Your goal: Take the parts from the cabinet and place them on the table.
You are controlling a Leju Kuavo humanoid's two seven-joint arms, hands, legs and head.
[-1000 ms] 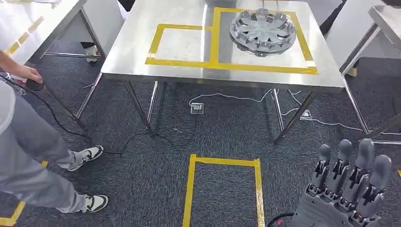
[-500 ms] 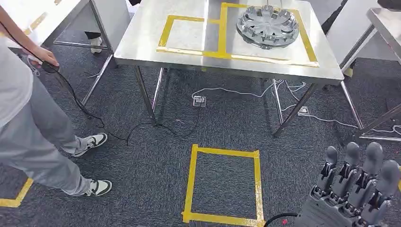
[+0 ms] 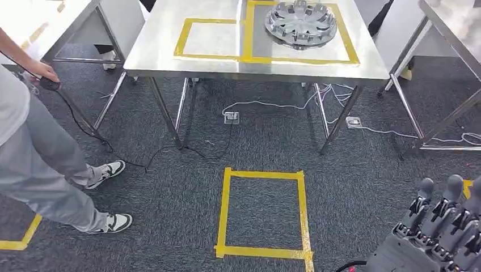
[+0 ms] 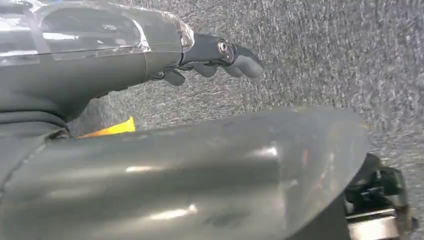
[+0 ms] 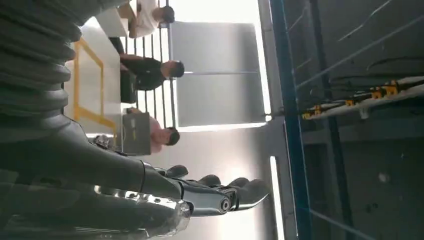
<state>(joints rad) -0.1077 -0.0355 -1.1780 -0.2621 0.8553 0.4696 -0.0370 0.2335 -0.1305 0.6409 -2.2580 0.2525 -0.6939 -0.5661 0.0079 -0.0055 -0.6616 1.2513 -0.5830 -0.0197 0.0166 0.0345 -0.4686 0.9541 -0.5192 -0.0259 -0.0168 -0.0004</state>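
A silver wheel cover [image 3: 300, 22] lies inside the larger yellow tape frame on the steel table [image 3: 170, 62] at the far side of the head view. A smaller taped frame [image 3: 207, 38] beside it is bare. My right hand [image 3: 445, 226] is raised at the bottom right, fingers upright and apart, holding nothing; the right wrist view shows its fingers [image 5: 220, 192] stretched out against a bright room. My left hand [image 4: 220, 57] hangs over grey carpet with its fingers loosely extended and nothing in them.
A person [image 3: 34, 153] stands at the left, one hand on a black corded device [image 3: 48, 85]. A yellow tape square [image 3: 264, 212] marks the carpet before the table. Cables and a floor socket [image 3: 231, 117] lie under it. More steel tables stand left [image 3: 57, 28] and right [image 3: 448, 28].
The whole picture has shifted, so the camera has moved: the table and wheel cover sit further left and higher. My right hand shows lower and further right in the picture.
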